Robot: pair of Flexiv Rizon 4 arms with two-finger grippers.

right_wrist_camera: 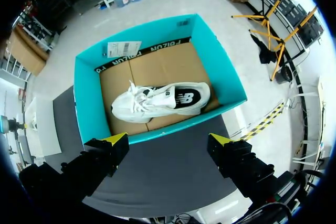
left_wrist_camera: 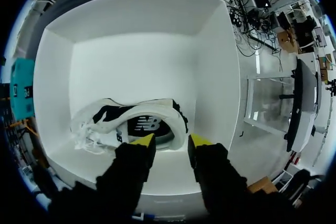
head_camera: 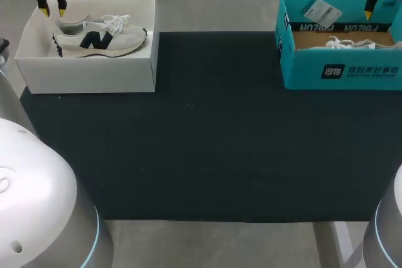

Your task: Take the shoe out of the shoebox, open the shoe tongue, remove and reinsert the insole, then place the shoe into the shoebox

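As left hand hovers, shoe just beneath

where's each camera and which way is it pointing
Head: above and behind, looking down on the table; both jaws at far corners.
Left wrist: down past open left jaws into the white box, shoe inside.
Right wrist: down between open right jaws at the teal box.
Shared: head view shows both boxes.
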